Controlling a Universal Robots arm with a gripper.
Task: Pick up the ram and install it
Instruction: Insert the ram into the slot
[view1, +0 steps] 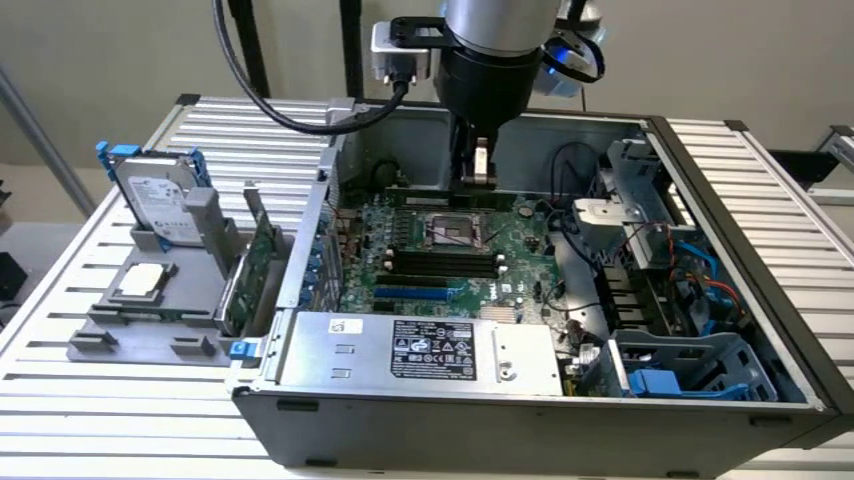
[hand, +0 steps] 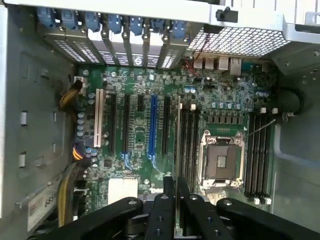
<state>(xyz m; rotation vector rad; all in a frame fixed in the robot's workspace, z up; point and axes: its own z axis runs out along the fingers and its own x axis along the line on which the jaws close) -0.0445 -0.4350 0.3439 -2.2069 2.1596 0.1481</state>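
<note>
My gripper (view1: 478, 175) hangs inside the open computer case (view1: 400, 420), above the far edge of the motherboard (view1: 441, 245) near the CPU socket (view1: 455, 231). In the wrist view the two black fingers (hand: 169, 200) are shut on the ram (hand: 178, 130). It shows edge-on as a thin pale strip running out from the gripper (hand: 176, 184). That strip lies over the black memory slots (hand: 187, 145) beside the CPU socket (hand: 221, 160). More black slots (hand: 257, 150) sit on the socket's other side.
Outside the case, at the exterior view's left, a grey holder (view1: 147, 320) carries a hard drive (view1: 160, 200), a CPU chip (view1: 140, 283) and a large green expansion card (view1: 254, 270). The power supply (view1: 414, 350) and drive cage (view1: 681, 365) fill the near side. Cables (view1: 641, 250) crowd the right.
</note>
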